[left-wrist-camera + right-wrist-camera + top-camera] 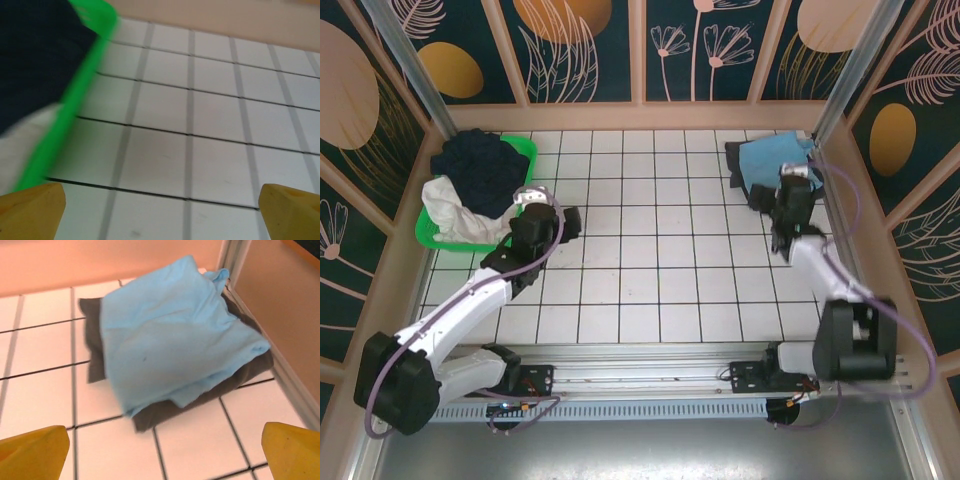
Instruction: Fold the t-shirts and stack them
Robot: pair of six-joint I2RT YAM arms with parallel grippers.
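Yellow fingertips (35, 450) at frame bottom, spread wide, nothing between: right gripper (160, 455) released, hovering well above table just short of stack. Light blue t-shirt (170, 340) lying folded on dark grey t-shirt (95, 340), far right corner of table (40, 390), close against wall (blue skewed, grey showing at left and front). Risks, judged: any low sweep forward likely to catch loose front hem and drag top layer off; more cloth on so lopsided a pile apt to slide. Left gripper (160, 210) likewise wide and empty, over bare tile just beside green basket (75, 100), arm stretched forward-right. Risk there: pinching basket rim, or lifting dark cloth (35, 60) and white cloth (20, 145) together.
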